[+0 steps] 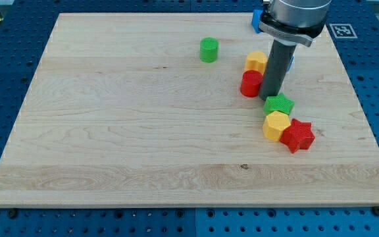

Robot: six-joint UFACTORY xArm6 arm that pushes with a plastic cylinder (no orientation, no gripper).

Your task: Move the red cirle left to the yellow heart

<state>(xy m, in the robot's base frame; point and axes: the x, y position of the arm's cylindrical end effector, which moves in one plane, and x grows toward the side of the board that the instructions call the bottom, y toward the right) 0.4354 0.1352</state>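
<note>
my tip [270, 98] beside red circle [251, 84], wooden board [124, 131]

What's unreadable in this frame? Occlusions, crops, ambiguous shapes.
- my tip: in the camera view its very end meets the green star; contact with the red cylinder at its left cannot be confirmed.
- Upper yellow block: the rod covers its right side, shape unclear.
- Blue block at the view's top: mostly behind the arm, shape unknown.
- Lower yellow block: it is clearly a hexagon, not the heart.
- The arm is cropped by the top edge.
</note>
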